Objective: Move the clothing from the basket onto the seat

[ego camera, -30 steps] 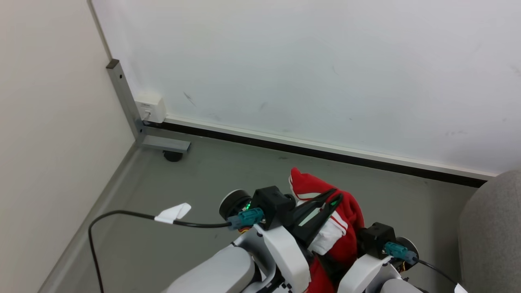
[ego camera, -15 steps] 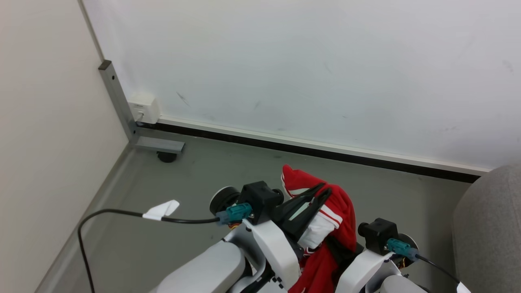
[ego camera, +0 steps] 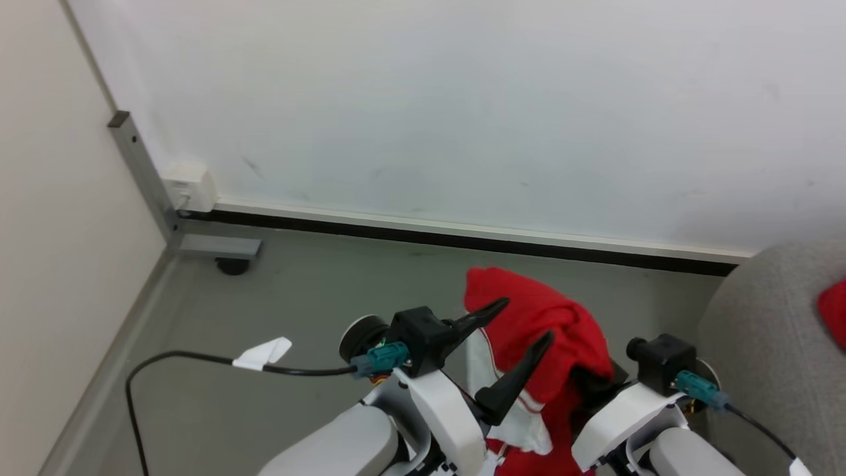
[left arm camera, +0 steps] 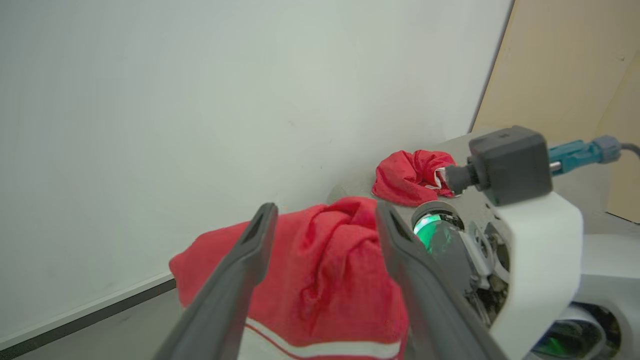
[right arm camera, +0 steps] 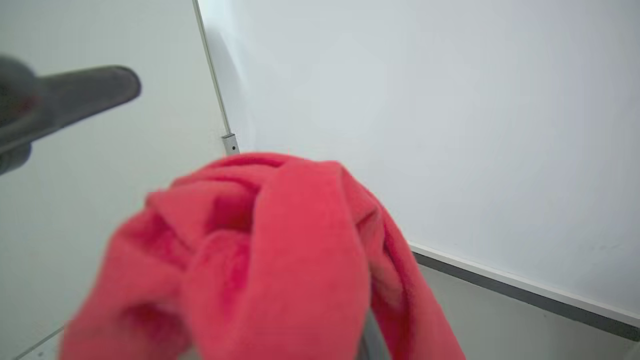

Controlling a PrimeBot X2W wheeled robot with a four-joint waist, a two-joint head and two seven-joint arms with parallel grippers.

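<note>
Handover just done: L gripper point(ego camera: 527, 319) fingers point(ego camera: 479, 315), pinched on the clothing point(ego camera: 552, 317) a sec ago, now splayed wide, while R gripper point(ego camera: 598, 383) has clamped shut on that red bundle at 6 o'clock, so next is prob. the carry to the seat point(ego camera: 760, 344) at 3 o'clock.

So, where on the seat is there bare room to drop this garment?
The seat is bare grey from its rounded left edge to the red garment already lying on it. Crowded: between the arms, where the held garment sits by the open left fingers.
</note>
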